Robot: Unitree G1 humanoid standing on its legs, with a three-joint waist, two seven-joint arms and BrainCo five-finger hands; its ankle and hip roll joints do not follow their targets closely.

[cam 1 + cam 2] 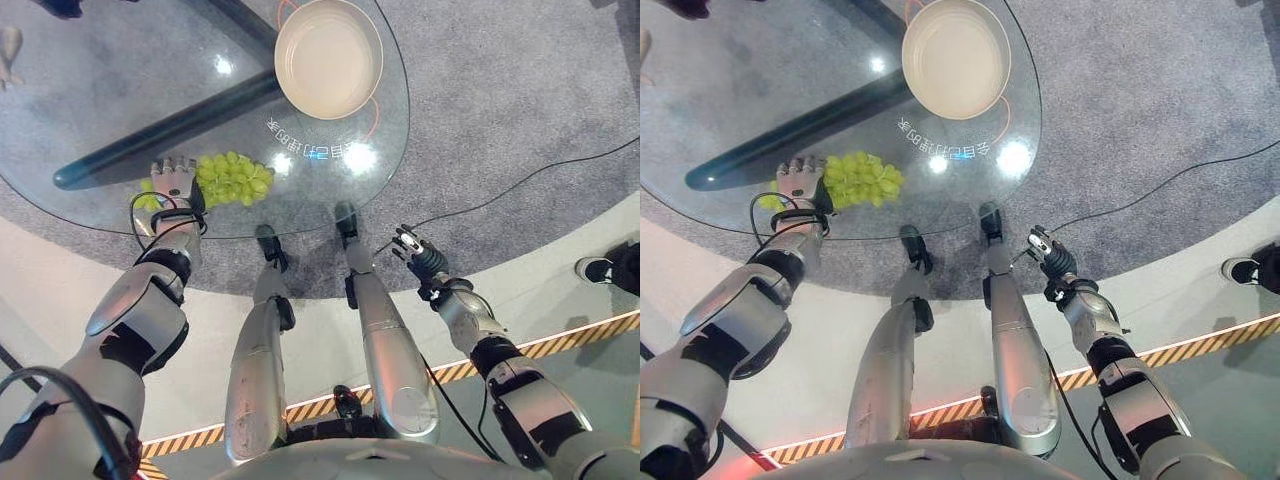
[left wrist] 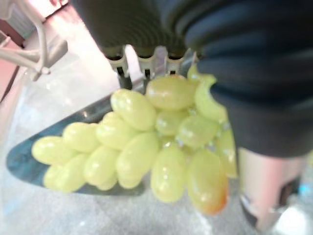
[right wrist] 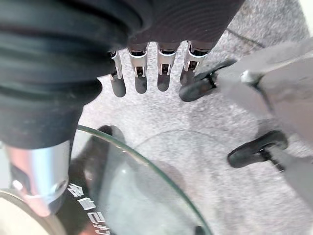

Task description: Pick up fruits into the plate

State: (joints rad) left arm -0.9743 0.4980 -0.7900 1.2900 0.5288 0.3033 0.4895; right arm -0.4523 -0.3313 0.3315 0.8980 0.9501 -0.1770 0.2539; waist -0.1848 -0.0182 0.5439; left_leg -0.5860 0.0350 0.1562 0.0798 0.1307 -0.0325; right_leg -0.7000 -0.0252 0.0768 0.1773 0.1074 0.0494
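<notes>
A bunch of green grapes (image 1: 235,178) lies on the round glass table (image 1: 100,90) near its front edge. My left hand (image 1: 173,187) rests over the bunch's left end, with a few grapes showing on its other side. In the left wrist view the grapes (image 2: 146,147) sit right against the hand. An empty cream plate (image 1: 328,57) stands at the table's far right side, well apart from the grapes. My right hand (image 1: 422,258) hangs open in front of the table's front edge, over the carpet, and holds nothing.
A dark bar of the table's base (image 1: 170,130) runs under the glass from the left towards the plate. Grey carpet (image 1: 520,90) surrounds the table. Striped floor tape (image 1: 560,345) runs at the right, and a person's shoe (image 1: 600,268) shows at the right edge.
</notes>
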